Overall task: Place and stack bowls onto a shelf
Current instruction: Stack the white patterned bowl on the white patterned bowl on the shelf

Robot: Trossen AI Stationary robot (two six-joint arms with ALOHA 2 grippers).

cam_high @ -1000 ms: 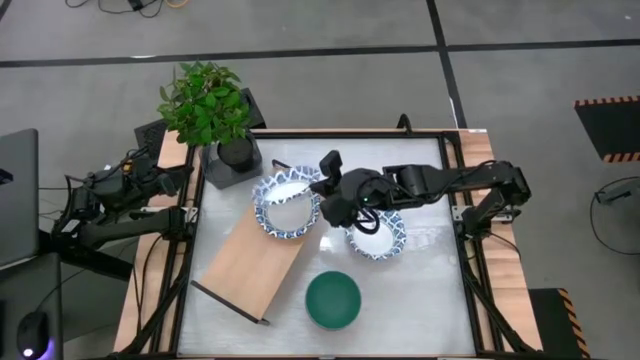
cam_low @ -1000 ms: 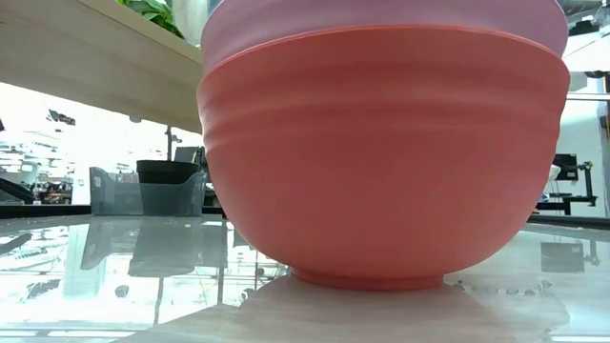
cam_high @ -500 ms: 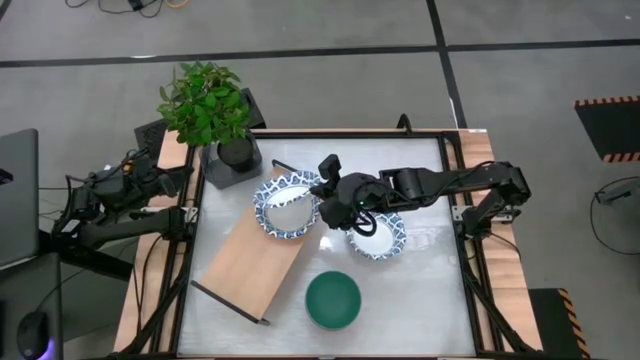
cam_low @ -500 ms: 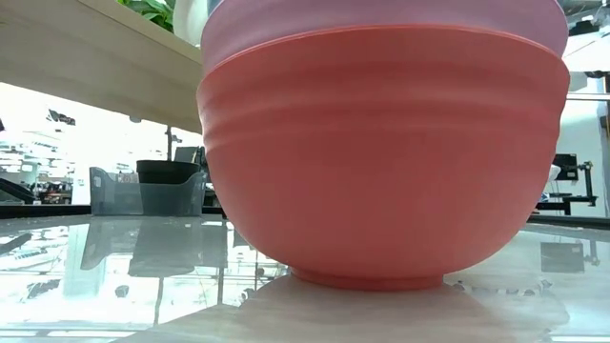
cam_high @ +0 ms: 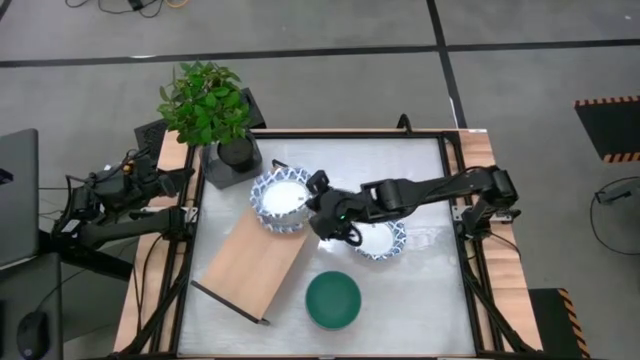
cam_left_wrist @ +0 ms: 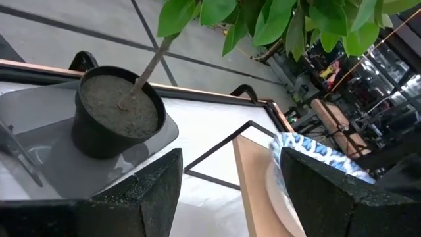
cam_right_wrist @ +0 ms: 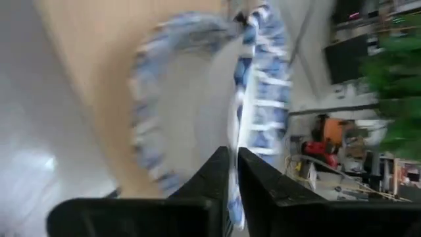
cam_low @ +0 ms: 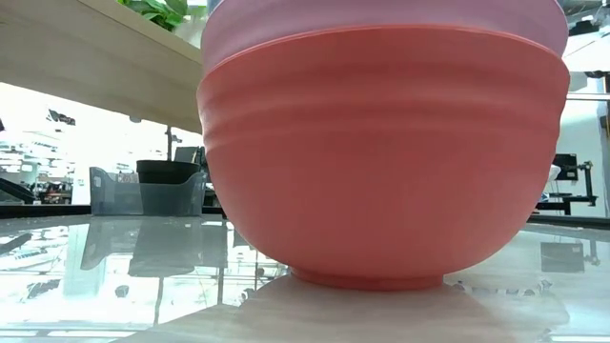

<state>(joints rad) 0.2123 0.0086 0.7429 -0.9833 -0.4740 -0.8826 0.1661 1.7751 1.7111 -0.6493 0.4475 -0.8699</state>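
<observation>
From the high view I count three bowls in the open: two blue-and-white patterned ones and one plain green bowl [cam_high: 333, 300]. The first patterned bowl [cam_high: 282, 199] sits over the far end of the shelf [cam_high: 252, 266], the light-wood board lying diagonally on the table [cam_high: 420, 290]. The second patterned bowl [cam_high: 378, 239] rests on the table just beside the shelf, partly under my right arm. The green one sits on top of a stack near the front edge, apart from both.

In the low view two more bowls fill the picture, nested: a red bowl [cam_low: 381, 162] standing on the table with a pink bowl [cam_low: 381, 19] inside it. That makes five bowls in all.

My right gripper [cam_high: 322, 203] is at the rim of the first patterned bowl; its wrist view shows the two dark fingers [cam_right_wrist: 263, 191] pinched close together on the blue-and-white rim [cam_right_wrist: 263, 99].

My left gripper [cam_left_wrist: 230, 191] waits off the table's left side with its fingers spread wide and holding nothing, facing the one potted plant [cam_high: 215, 120].
</observation>
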